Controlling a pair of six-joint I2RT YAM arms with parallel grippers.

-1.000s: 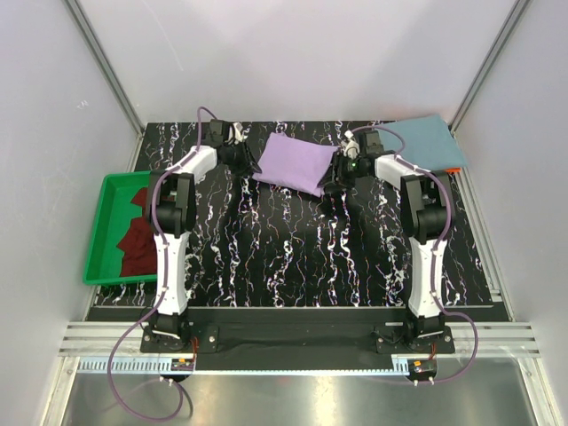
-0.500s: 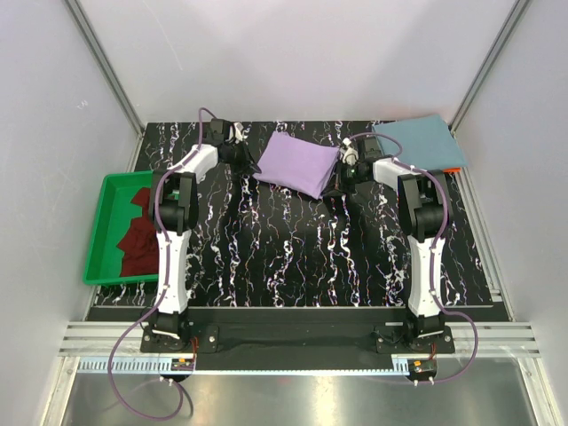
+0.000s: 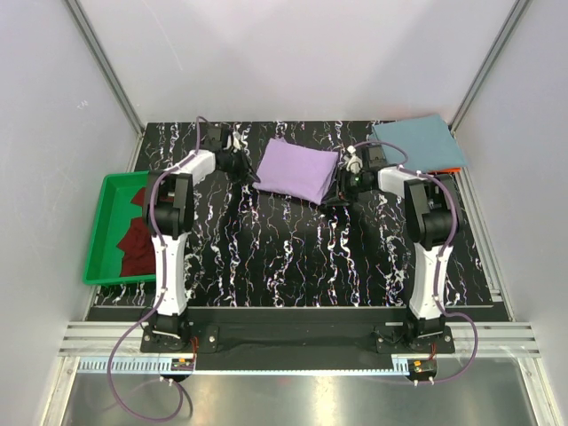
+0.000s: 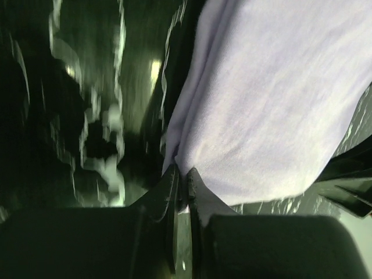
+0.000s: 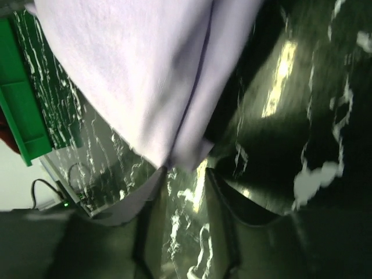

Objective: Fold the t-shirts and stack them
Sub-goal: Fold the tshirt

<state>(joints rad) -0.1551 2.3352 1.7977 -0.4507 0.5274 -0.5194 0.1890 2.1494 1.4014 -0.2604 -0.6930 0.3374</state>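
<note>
A folded lavender t-shirt point(image 3: 297, 169) lies at the back middle of the black marbled table point(image 3: 293, 257). My left gripper point(image 3: 245, 169) is at its left edge; in the left wrist view the gripper point(image 4: 181, 177) is shut on a corner of the lavender cloth point(image 4: 273, 99). My right gripper point(image 3: 342, 188) is at the shirt's right corner. In the right wrist view it point(image 5: 186, 172) stands open, and the cloth point(image 5: 145, 75) ends just at its tips. A folded teal-blue t-shirt point(image 3: 417, 142) lies at the back right. A maroon t-shirt point(image 3: 138, 235) lies crumpled in the tray.
A green plastic tray point(image 3: 99, 232) sits at the table's left edge and also shows in the right wrist view point(image 5: 17, 110). An orange edge point(image 3: 451, 168) peeks from under the teal-blue shirt. White walls and metal rails close in the back and sides.
The left gripper has shut on the lavender shirt's left edge. The right gripper closed at the right corner and has opened again. The shirt has shifted slightly forward and lies flatter.
</note>
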